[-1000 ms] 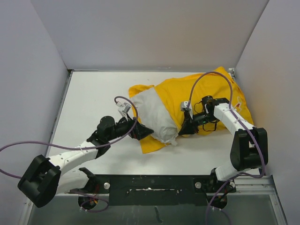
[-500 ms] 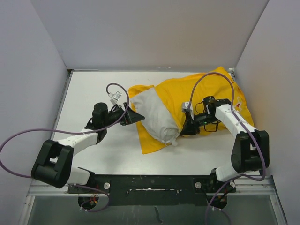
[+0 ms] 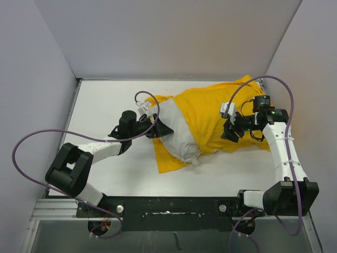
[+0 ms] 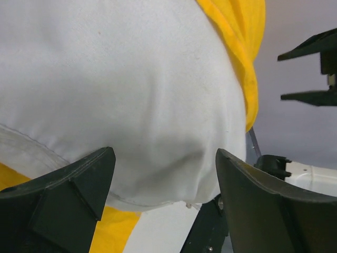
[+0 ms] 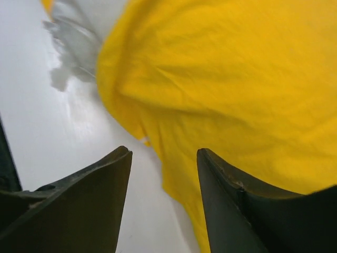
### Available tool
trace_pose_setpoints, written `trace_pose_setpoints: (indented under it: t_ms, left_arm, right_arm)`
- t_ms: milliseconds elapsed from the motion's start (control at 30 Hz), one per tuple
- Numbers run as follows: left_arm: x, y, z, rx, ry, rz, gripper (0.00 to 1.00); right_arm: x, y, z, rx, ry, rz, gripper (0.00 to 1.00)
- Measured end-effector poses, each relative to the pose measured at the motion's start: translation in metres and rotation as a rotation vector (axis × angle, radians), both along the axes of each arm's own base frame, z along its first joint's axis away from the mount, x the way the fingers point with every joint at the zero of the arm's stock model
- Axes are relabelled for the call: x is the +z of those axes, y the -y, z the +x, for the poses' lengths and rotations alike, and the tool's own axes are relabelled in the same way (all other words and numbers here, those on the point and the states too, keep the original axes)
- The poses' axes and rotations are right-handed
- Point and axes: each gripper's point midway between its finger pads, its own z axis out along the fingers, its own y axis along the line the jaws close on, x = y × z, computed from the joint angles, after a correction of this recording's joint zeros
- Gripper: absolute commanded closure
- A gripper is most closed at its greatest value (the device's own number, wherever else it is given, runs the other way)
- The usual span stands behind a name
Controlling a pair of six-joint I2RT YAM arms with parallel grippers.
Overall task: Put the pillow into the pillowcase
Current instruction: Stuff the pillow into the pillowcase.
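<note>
The white pillow (image 3: 176, 133) lies mid-table with its right end inside the yellow pillowcase (image 3: 213, 113); its left end sticks out. My left gripper (image 3: 161, 129) is open and pressed against the exposed left end. In the left wrist view the pillow (image 4: 131, 89) bulges between the spread fingers of the gripper (image 4: 164, 158), with the pillowcase's edge (image 4: 247, 63) behind it. My right gripper (image 3: 230, 132) is open and empty above the pillowcase's near right edge. In the right wrist view the gripper (image 5: 163, 155) hangs over the pillowcase (image 5: 226, 79) and bare table.
White walls close in the table (image 3: 105, 105) on the left, back and right. A flat flap of the pillowcase (image 3: 168, 161) lies on the table under the pillow's near end. The black base rail (image 3: 168, 205) runs along the near edge.
My left gripper has moved toward the back wall into the pillow's left end. My right gripper has pulled back to the right, away from the pillowcase's mouth. The pillowcase has hardly moved.
</note>
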Motion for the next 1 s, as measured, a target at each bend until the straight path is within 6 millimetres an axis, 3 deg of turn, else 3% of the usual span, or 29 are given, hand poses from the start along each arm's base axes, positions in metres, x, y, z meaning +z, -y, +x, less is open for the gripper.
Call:
trace_pose_setpoints:
  t_ms: [67, 200, 367, 467, 533, 600, 700, 767, 833, 933, 1000]
  left_arm:
    - [-0.009, 0.006, -0.002, -0.003, -0.002, 0.032, 0.40]
    - [-0.034, 0.024, -0.001, -0.034, -0.031, 0.077, 0.64]
    - [-0.055, 0.070, -0.009, -0.132, -0.019, 0.064, 0.65]
    - [-0.054, 0.105, -0.030, -0.202, 0.028, 0.042, 0.61]
    - [-0.048, 0.127, -0.045, -0.235, 0.065, 0.008, 0.57]
    - [-0.045, 0.136, -0.054, -0.250, 0.076, -0.013, 0.50]
    - [-0.047, 0.127, -0.051, -0.207, 0.089, -0.019, 0.26]
    - [-0.055, 0.103, -0.049, -0.143, 0.091, 0.013, 0.12]
    - [-0.060, 0.074, -0.053, -0.073, 0.099, 0.051, 0.04]
    - [-0.047, 0.037, -0.061, 0.011, 0.142, 0.085, 0.02]
    - [-0.024, 0.019, -0.064, 0.052, 0.195, 0.073, 0.02]
  right_arm:
    - [-0.005, 0.020, 0.019, -0.098, 0.028, -0.075, 0.68]
    - [-0.043, 0.050, 0.061, -0.270, -0.002, -0.231, 0.77]
    - [-0.089, 0.052, 0.103, -0.321, -0.055, -0.400, 0.80]
    - [-0.084, 0.045, 0.122, -0.327, -0.031, -0.439, 0.72]
    - [-0.066, 0.046, 0.138, -0.356, 0.015, -0.436, 0.64]
    - [-0.048, 0.051, 0.148, -0.384, 0.060, -0.408, 0.54]
    - [-0.025, 0.053, 0.145, -0.381, 0.115, -0.342, 0.35]
    - [-0.009, 0.044, 0.128, -0.333, 0.155, -0.289, 0.20]
    - [0.012, 0.025, 0.105, -0.246, 0.215, -0.226, 0.01]
    - [0.047, -0.017, 0.075, -0.064, 0.317, -0.097, 0.02]
    - [0.067, -0.049, 0.053, 0.090, 0.370, 0.022, 0.02]
